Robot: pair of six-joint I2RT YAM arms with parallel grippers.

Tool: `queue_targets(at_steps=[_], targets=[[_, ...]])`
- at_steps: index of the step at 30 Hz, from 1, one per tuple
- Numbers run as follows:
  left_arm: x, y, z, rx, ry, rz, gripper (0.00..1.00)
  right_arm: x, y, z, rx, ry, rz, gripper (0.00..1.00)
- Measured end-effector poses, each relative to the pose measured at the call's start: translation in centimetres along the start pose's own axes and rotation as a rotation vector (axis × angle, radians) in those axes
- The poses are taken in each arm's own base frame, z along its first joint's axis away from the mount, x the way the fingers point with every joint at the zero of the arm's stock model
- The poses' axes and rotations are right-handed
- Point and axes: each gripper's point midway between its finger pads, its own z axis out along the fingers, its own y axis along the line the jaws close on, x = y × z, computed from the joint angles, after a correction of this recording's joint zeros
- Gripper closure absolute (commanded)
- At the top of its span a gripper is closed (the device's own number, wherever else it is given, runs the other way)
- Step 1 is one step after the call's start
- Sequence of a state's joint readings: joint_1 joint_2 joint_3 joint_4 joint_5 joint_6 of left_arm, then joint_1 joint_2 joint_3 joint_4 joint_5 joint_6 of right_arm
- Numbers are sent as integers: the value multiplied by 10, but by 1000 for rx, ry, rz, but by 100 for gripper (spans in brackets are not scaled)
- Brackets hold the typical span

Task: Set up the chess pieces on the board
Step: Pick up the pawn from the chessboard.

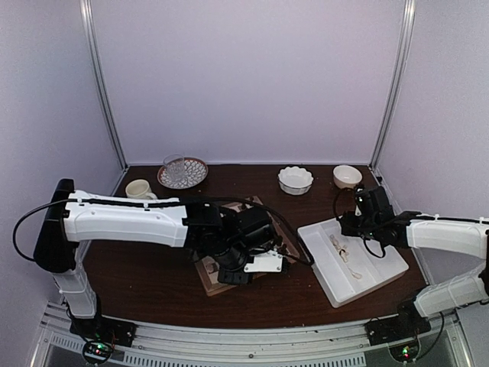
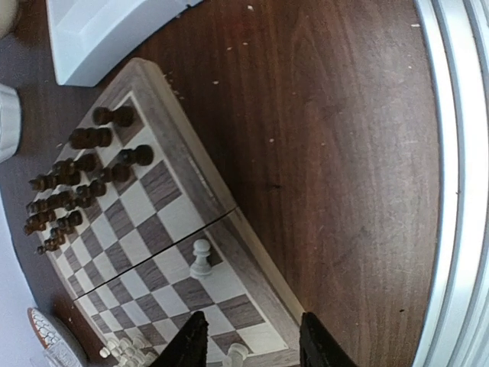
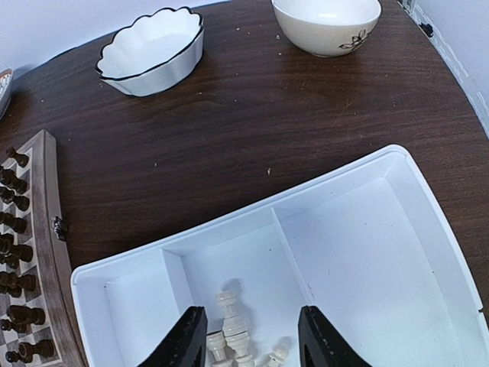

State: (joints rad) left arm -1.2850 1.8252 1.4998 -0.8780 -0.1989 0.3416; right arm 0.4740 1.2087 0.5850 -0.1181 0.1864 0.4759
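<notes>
We are seeing the left gripper point(image 2: 252, 330) holding its jaws apart over one end of the board point(image 2: 187, 149). One of the chess pieces point(image 2: 238, 353) is standing upright between the fingers, closer to one than the other. A gap is showing on each side of it, so nothing is being clamped. The right gripper point(image 3: 252, 319) is also hanging with its jaws apart, over the middle compartment of the white tray point(image 3: 367, 252). Cream pieces are lying below and between its fingers, and we are not able to tell whether the fingers are touching them.

On the board we are counting one pawn point(image 2: 201, 258) standing alone, the piece between the fingers, and a small cluster point(image 2: 126, 350) that is cut off at the bottom edge and too crowded to count. The dark pieces point(image 2: 76, 183) are bunching in rows at the other end, too tightly for a count. In the tray we are making out at least four cream pieces, the lower ones cut off by the frame, and three compartments. Behind it are sitting two bowls, a scalloped dish point(image 3: 153, 50) and a cream bowl point(image 3: 327, 23).

From above, the left arm is hiding most of the board, and only bits around its edges are showing.
</notes>
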Motion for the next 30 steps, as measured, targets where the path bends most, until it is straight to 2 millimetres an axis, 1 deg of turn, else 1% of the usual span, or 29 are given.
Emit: queue_targets(at_steps=[3, 5, 8, 10, 12, 14, 18, 23, 30], targets=[[-5, -7, 12, 68, 8, 26, 56, 0, 0, 0, -3, 0, 2, 56], [-6, -8, 18, 117, 12, 16, 55, 0, 0, 0, -4, 0, 3, 56], [-4, 2, 25, 167, 7, -32, 56, 0, 0, 0, -5, 0, 3, 56], [1, 10, 25, 181, 5, -61, 57, 0, 0, 0, -5, 0, 3, 56], [5, 19, 25, 186, 3, -86, 57, 0, 0, 0, -5, 0, 4, 56], [7, 22, 26, 187, 6, -93, 58, -1, 0, 0, -6, -1, 5, 56], [4, 21, 35, 194, 16, -78, 61, -1, -1, 1, -7, -3, 9, 56], [8, 19, 50, 196, 55, -67, 63, -1, 0, 1, -9, -3, 9, 56], [13, 22, 59, 190, 83, -70, 64, -2, -1, 1, -11, -1, 12, 56]])
